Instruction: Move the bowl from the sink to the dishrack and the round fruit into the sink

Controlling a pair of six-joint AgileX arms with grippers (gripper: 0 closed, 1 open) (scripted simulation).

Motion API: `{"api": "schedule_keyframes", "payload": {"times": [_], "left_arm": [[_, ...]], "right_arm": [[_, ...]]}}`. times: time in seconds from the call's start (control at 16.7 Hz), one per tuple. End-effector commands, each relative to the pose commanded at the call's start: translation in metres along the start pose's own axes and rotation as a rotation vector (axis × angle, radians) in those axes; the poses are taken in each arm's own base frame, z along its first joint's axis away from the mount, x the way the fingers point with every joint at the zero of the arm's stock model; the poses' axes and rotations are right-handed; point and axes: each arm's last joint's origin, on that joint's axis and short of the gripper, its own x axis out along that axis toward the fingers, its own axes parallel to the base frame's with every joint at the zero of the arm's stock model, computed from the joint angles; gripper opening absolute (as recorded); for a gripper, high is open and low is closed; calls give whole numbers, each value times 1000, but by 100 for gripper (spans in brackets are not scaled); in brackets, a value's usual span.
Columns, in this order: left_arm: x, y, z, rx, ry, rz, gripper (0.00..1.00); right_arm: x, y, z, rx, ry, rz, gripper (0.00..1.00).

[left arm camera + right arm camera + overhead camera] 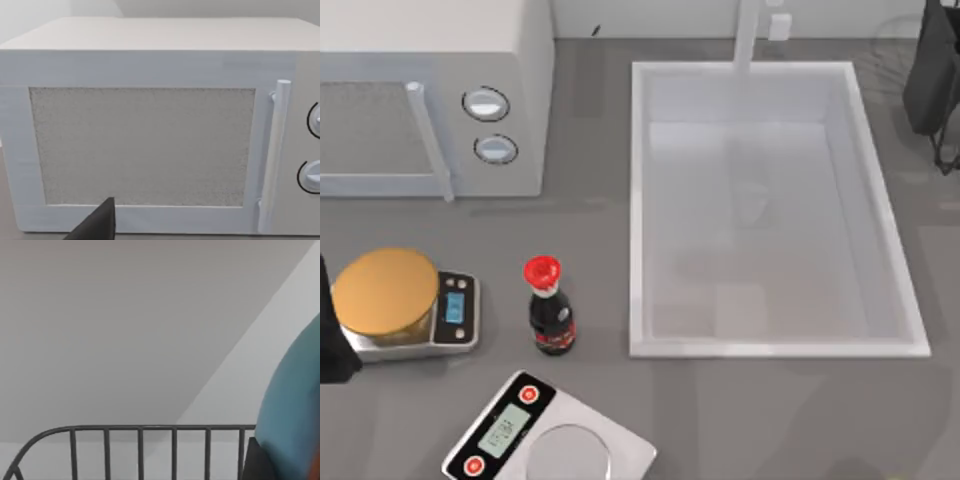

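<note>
Two arms noted at opposite edges of the top view. Left gripper [332, 340] parked low at the table's left edge, just beside the kitchen scale [455, 310] carrying the flat orange-gold disc [385, 290]; facing the white microwave [150, 145] door in the left wrist view; open or closed cannot be told. Right gripper [942, 120] at the far right corner, past the right rim of the sink [880, 200]; open or closed likewise cannot be told. Bowl [295, 405] seen close up in the right wrist view as a curved blue surface, right beside the dark grey wire rail of the dishrack [140, 440] with its row of upright bars; whether resting on the rack or carried cannot be told. Sink a large white basin right of centre, white tap [748, 40] standing at its far rim. Dark bottle [550, 320] with red cap upright between the disc scale and the sink's left wall, apart from both. Second scale [520, 430], silver with a round pan, tilted at the near edge, below the bottle.
</note>
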Motion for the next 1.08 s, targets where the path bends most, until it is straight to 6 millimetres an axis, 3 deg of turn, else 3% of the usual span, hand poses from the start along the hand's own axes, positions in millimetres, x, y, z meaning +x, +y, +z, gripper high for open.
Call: {"api": "schedule_keyframes", "payload": {"times": [0.6,1.08], "left_arm": [[0,0,0,0,0,0,100],[0,0,0,0,0,0,100]], "right_arm": [[0,0,0,0,0,0,98],[0,0,0,0,0,0,100]]}}
